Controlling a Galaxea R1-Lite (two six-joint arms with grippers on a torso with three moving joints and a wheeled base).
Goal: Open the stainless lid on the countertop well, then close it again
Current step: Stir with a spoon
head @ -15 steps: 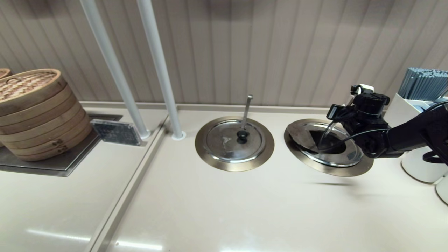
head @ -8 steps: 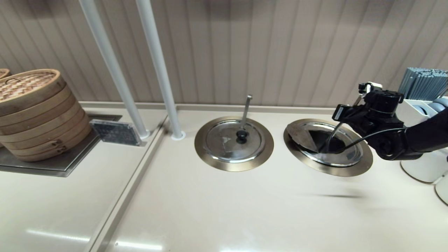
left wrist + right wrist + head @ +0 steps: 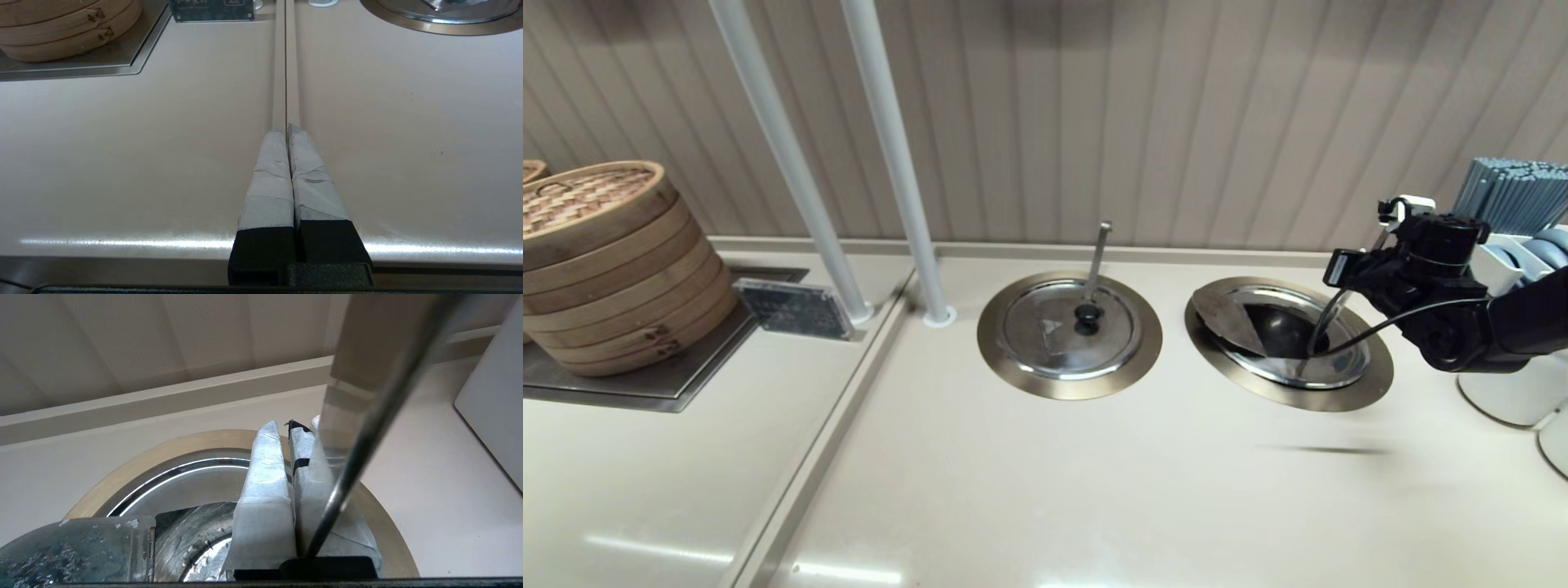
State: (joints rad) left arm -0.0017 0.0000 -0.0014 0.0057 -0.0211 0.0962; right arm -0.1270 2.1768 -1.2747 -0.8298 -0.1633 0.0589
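Head view shows the right gripper (image 3: 1342, 273) above the far right edge of the countertop well (image 3: 1372, 384), the rightmost of two round wells set in the desk (image 3: 1045, 490); its bronze rim ring lies flat, and the stainless lid (image 3: 1232, 320) sits over it with the wedge flap folded back, so a dark opening shows beside a ladle handle (image 3: 1321, 331) slanting up toward the gripper. Right wrist view shows the taped fingers (image 3: 263, 490) pressed close together with only a thin slit between them and nothing clamped that I can make out; the ladle handle crosses just in front of them, touching or very near, I cannot tell which. The left gripper (image 3: 288, 134) is parked well above bare desk, its fingers closed on nothing. The twin lid (image 3: 1068, 327) with its upright handle sits shut, well apart to the left.

Judging from this, the flap is open and closing it remains; the risks lie in the crowding at the rim. A swing back toward the flap could catch the ladle handle and lever it, shifting the lid on its seat; narrow fingers pushing the shiny flap edge could slip off, letting the flap drop hard; the white container (image 3: 1499, 392) just beside the arm could be knocked by the elbow.
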